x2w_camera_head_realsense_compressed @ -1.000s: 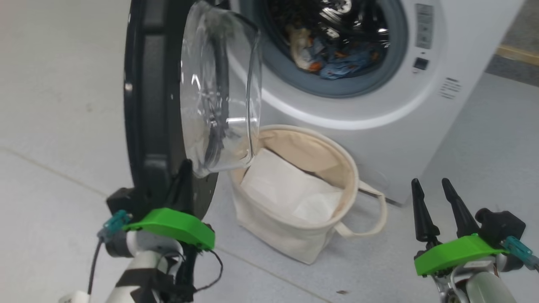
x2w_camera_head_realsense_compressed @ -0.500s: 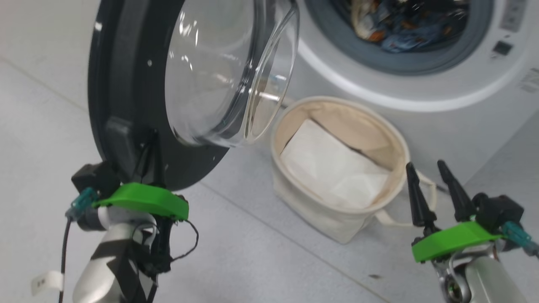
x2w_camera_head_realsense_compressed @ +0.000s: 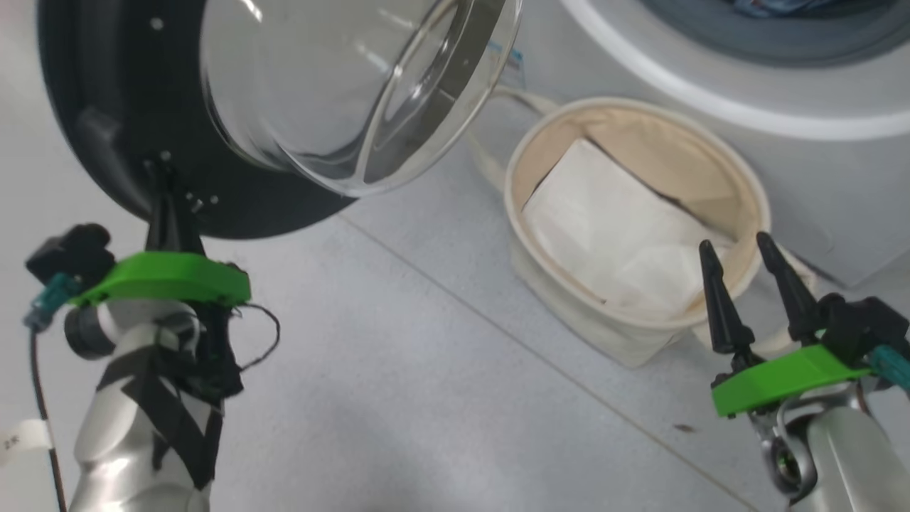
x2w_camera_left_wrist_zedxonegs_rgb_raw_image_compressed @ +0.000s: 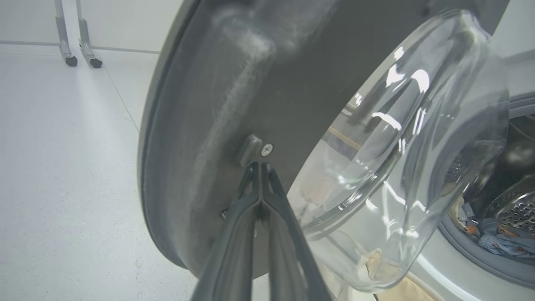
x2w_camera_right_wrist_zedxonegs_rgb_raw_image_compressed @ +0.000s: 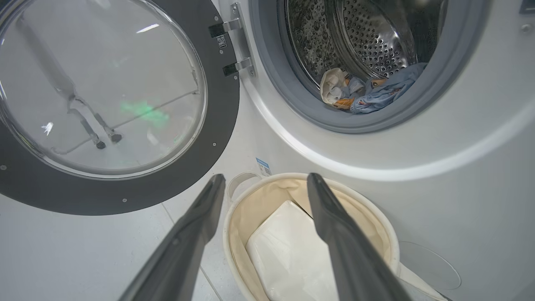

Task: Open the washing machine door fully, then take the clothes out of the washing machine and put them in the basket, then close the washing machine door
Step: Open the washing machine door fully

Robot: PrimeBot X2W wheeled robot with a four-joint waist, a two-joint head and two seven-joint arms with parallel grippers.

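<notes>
The washing machine door [x2w_camera_head_realsense_compressed: 106,142], black-rimmed with a clear glass bowl [x2w_camera_head_realsense_compressed: 341,92], hangs open at the upper left. My left gripper [x2w_camera_head_realsense_compressed: 162,171] is shut, and its joined fingertips [x2w_camera_left_wrist_zedxonegs_rgb_raw_image_compressed: 260,167] press on the door's inner rim [x2w_camera_left_wrist_zedxonegs_rgb_raw_image_compressed: 217,104] beside a small stud. The washing machine [x2w_camera_right_wrist_zedxonegs_rgb_raw_image_compressed: 459,138] shows its steel drum [x2w_camera_right_wrist_zedxonegs_rgb_raw_image_compressed: 376,42]. The blue printed clothes [x2w_camera_right_wrist_zedxonegs_rgb_raw_image_compressed: 376,94] lie at the drum's front lip. Below the porthole stands the cream basket [x2w_camera_head_realsense_compressed: 569,306]. My right gripper [x2w_camera_head_realsense_compressed: 736,243] is open and empty at the basket's near right rim [x2w_camera_right_wrist_zedxonegs_rgb_raw_image_compressed: 267,205].
A folded plain white sheet [x2w_camera_head_realsense_compressed: 611,242] lies inside the basket. Door hinges [x2w_camera_right_wrist_zedxonegs_rgb_raw_image_compressed: 234,67] sit left of the porthole. Two wheeled metal legs [x2w_camera_left_wrist_zedxonegs_rgb_raw_image_compressed: 79,58] stand far back on the pale tiled floor [x2w_camera_head_realsense_compressed: 426,398].
The door has swung further open to the left, with my shut left gripper staying against its inner rim. The head camera has dropped, so the porthole has slid partly out of the picture at the upper right.
</notes>
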